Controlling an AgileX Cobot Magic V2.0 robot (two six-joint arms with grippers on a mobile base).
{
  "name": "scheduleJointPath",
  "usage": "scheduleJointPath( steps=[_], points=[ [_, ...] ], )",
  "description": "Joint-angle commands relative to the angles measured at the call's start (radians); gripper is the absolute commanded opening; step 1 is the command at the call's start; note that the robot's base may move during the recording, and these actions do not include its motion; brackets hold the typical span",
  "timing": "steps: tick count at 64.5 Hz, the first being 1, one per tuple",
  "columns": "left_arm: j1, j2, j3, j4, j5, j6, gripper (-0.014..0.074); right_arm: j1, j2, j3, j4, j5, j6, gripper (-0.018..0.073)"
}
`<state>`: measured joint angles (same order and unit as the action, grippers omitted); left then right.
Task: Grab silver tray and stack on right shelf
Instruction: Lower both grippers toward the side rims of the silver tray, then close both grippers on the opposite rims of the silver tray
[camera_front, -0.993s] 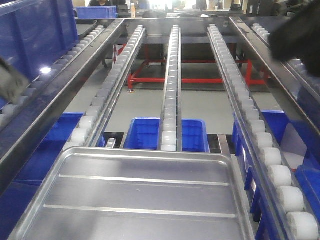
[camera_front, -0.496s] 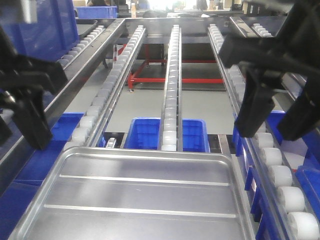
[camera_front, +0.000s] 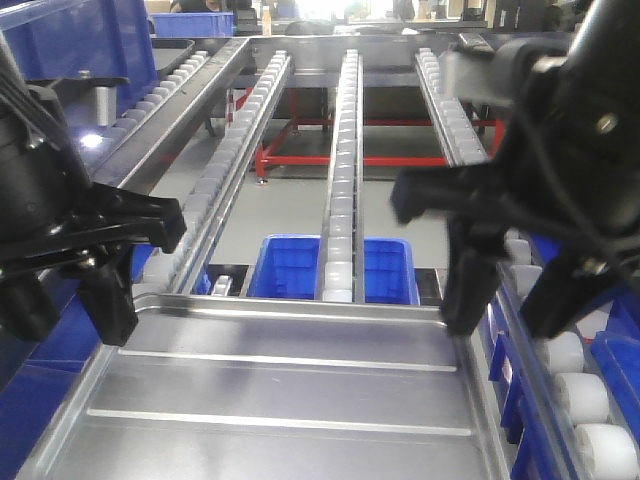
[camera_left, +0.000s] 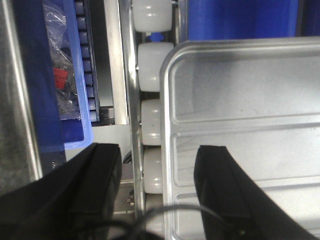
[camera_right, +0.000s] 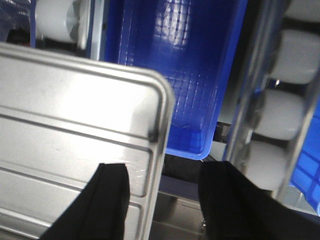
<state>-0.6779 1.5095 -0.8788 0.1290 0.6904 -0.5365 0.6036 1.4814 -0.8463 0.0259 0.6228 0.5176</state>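
Note:
The silver tray (camera_front: 280, 400) lies flat on the near end of a roller rack, with two long ridges across its floor. My left gripper (camera_front: 65, 305) is open and straddles the tray's left rim. The left wrist view shows one finger over the silver tray (camera_left: 240, 100) floor and the other outside the tray, over the frame. My right gripper (camera_front: 510, 300) is open astride the right rim near the far corner. In the right wrist view the right gripper (camera_right: 165, 167) has one finger above the silver tray (camera_right: 75, 110). I cannot pick out the right shelf; my right arm hides that side.
Three rails of white rollers (camera_front: 345, 150) run away from the tray. Blue bins (camera_front: 290, 265) sit below the rack, one of them (camera_right: 170, 75) under the tray's far right corner. A dark blue crate (camera_front: 70, 50) stands on the neighbouring rack at the left. A red frame (camera_front: 300, 155) stands on the floor.
Both arms have come down and inward from the upper corners of the front view to the tray's left and right edges. The tray has not moved.

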Motion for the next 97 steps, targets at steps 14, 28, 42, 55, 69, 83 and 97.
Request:
scheduleJointPath(
  steps=[14, 28, 42, 55, 69, 83, 97],
  points=[
    [-0.006, 0.011, -0.032, 0.014, -0.049, -0.025, 0.0262, 0.016, 0.052, -0.032, -0.012, -0.057, 0.001, 0.0435],
    [-0.006, 0.032, -0.032, 0.016, -0.059, -0.035, 0.0262, 0.016, 0.082, -0.031, -0.012, -0.073, 0.001, 0.0435],
    [-0.006, 0.048, -0.032, 0.019, -0.084, -0.045, 0.0262, 0.016, 0.083, -0.031, -0.012, -0.099, 0.001, 0.035],
    [-0.006, 0.074, -0.032, 0.018, -0.082, -0.046, 0.0262, 0.016, 0.083, -0.031, -0.015, -0.102, 0.0, 0.0322],
    [-0.006, 0.085, -0.032, 0.018, -0.08, -0.046, 0.0262, 0.016, 0.083, -0.031, -0.019, -0.1, 0.0, 0.0322],
    [-0.006, 0.085, -0.032, 0.018, -0.078, -0.046, 0.0173, 0.016, 0.084, -0.031, -0.019, -0.083, 0.0, 0.0293],
    [-0.006, 0.085, -0.032, 0.02, -0.078, -0.046, -0.0099, 0.016, 0.084, -0.031, -0.02, -0.065, 0.0, 0.0054]
  ],
)
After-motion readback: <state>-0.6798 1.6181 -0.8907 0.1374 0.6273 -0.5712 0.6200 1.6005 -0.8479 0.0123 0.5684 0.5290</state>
